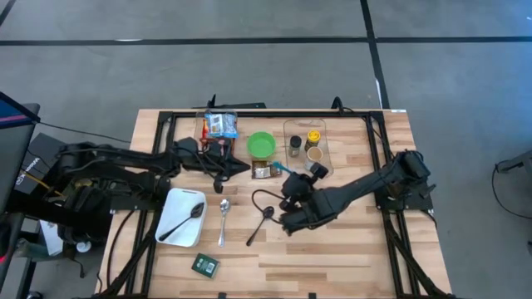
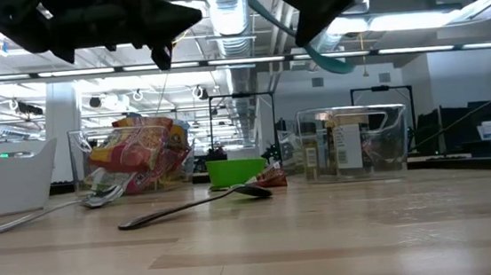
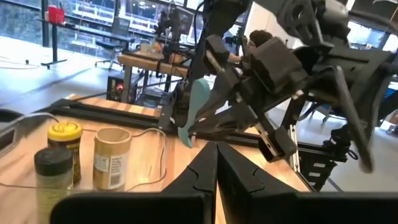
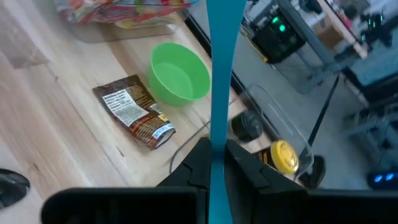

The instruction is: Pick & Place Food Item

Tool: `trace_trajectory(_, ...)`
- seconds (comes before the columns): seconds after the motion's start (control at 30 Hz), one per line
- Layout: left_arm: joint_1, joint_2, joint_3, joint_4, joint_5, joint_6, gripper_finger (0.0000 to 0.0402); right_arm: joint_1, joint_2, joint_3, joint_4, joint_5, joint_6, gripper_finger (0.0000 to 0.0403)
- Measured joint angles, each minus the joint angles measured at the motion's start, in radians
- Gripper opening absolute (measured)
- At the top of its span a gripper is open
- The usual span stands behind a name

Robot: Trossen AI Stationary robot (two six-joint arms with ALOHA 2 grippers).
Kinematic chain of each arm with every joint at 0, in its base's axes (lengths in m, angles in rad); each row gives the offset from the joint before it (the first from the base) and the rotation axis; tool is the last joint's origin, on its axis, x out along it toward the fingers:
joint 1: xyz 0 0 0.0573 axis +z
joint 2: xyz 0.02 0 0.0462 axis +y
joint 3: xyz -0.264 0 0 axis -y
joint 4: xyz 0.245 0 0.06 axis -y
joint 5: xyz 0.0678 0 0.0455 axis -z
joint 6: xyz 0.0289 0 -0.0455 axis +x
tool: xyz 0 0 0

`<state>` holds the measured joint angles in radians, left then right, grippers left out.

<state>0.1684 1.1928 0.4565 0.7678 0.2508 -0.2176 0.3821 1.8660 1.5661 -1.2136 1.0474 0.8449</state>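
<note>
Nearest the low camera, a dark spoon (image 2: 193,205) is seen lying on the wooden table (image 2: 343,236). At centre right of the high view, the right gripper (image 4: 214,163) is raised above the table, its fingers clamped narrowly on a teal utensil handle (image 4: 219,68) (its working end is in sight). The left gripper (image 3: 216,163) is held closed and empty at upper centre, near the green bowl (image 1: 262,145). A brown food packet (image 1: 267,172) lies just below that bowl; a snack bag (image 1: 220,124) is seen in a clear container to its left.
</note>
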Motion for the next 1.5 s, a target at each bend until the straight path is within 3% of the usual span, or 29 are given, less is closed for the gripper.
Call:
trace_trajectory(0.27, -0.01, 0.06, 0.0, 0.076, -0.001, -0.007, 0.0004, -0.036, 0.0, 0.0, 0.125, -0.029, -0.211, 0.0021)
trace_trajectory(0.6, -0.047, 0.095, 0.0, 0.157, -0.011, -0.007, 0.0008, -0.058, 0.0, 0.0, 0.137, -0.034, -0.225, 0.0021)
trace_trajectory(0.83, -0.099, 0.114, 0.0, 0.179, -0.225, -0.008, 0.0073, -0.058, 0.0, 0.0, 0.139, -0.032, -0.228, 0.0021)
trace_trajectory(1.13, -0.098, 0.216, 0.025, 0.297, -0.199, -0.034, 0.0143, -0.058, 0.0, 0.0, 0.14, -0.03, -0.228, 0.0021)
trace_trajectory(1.5, -0.098, 0.312, 0.105, 0.295, -0.183, -0.035, 0.0173, -0.057, 0.0, 0.0, 0.163, -0.032, -0.254, 0.0021)
